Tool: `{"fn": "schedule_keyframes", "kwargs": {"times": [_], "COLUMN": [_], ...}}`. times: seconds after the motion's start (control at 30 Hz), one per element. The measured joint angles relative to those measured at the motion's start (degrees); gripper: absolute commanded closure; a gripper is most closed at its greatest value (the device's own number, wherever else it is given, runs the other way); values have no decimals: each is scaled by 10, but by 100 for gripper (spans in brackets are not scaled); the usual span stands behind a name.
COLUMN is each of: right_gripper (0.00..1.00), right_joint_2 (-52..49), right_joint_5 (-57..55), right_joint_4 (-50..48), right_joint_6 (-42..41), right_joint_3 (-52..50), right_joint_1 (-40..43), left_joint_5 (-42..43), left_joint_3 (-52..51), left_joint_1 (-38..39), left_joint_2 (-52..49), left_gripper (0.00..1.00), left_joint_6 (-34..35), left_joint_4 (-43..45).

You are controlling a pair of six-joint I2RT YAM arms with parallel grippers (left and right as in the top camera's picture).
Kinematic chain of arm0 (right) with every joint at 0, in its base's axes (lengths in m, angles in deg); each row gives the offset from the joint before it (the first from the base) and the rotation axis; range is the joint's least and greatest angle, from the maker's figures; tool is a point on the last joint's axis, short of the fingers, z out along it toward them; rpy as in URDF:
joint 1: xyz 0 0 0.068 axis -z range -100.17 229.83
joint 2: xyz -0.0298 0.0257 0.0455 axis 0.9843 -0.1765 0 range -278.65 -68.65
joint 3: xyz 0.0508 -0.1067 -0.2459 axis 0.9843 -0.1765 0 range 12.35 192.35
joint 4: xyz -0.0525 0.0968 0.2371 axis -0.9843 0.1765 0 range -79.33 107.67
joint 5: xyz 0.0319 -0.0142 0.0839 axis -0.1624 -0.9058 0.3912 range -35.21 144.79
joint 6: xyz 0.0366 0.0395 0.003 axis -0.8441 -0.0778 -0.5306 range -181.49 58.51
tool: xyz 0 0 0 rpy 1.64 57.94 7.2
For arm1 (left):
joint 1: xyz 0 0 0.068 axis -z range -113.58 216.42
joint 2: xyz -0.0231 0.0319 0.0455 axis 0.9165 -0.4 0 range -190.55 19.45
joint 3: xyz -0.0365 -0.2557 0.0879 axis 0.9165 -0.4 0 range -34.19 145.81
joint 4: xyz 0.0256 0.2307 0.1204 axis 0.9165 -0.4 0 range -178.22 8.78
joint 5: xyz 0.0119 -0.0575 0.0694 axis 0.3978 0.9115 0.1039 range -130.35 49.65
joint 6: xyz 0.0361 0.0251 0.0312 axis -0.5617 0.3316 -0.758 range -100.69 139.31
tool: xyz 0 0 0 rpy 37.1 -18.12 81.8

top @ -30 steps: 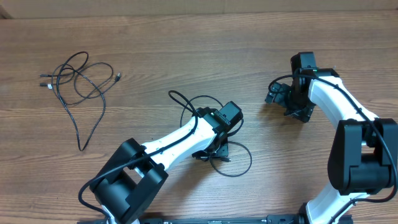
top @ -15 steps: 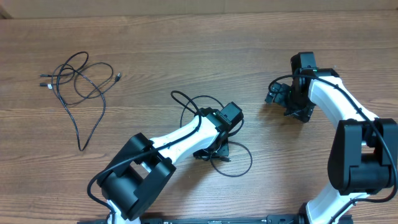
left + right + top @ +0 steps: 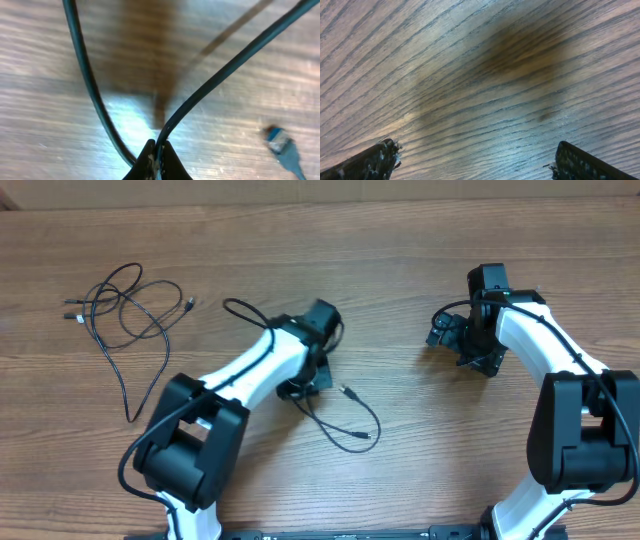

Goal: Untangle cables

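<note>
Far to my left the tangled cables (image 3: 125, 308) lie in loose loops on the table (image 3: 420, 240), well apart from both arms, so that knot is not yet worked on. Nearer the middle, my left pincer (image 3: 156, 157) is clenched on a single cable (image 3: 340, 418). In the wrist view the tips meet tight on the black cord, which forks away from them in two runs. I judge I grip it partway along rather than at an end so that I can draw it off whole and lay it by itself. The rest trails rightward over the wood in an open curve, its plug (image 3: 280, 147) lying flat and touching nothing else. At the right, my right pincer (image 3: 476, 152) hangs released, fingers spread wide over bare wood with nothing between them. I take it to be waiting out of the way, ready to pin a loop when the knot needs two holds.
</note>
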Motion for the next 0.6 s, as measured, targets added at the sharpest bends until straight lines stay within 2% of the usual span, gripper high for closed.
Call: {"fn": "schedule_keyframes", "kwargs": {"times": [0.07, 0.23, 0.37, 0.47, 0.6], "right_gripper": [0, 0, 0, 0, 0], "right_joint_2": [0, 0, 0, 0, 0], "right_joint_5": [0, 0, 0, 0, 0], "right_joint_4": [0, 0, 0, 0, 0], "right_joint_6": [0, 0, 0, 0, 0], "right_joint_3": [0, 0, 0, 0, 0], "right_joint_1": [0, 0, 0, 0, 0], "left_joint_5": [0, 0, 18, 44, 56], "left_joint_3": [0, 0, 0, 0, 0], "left_joint_1": [-13, -29, -37, -39, -31], "left_joint_2": [0, 0, 0, 0, 0], "left_gripper": [93, 71, 67, 56, 58], "left_joint_6": [-7, -22, -25, -25, -22], "left_joint_4": [-1, -5, -23, -54, -73]}}
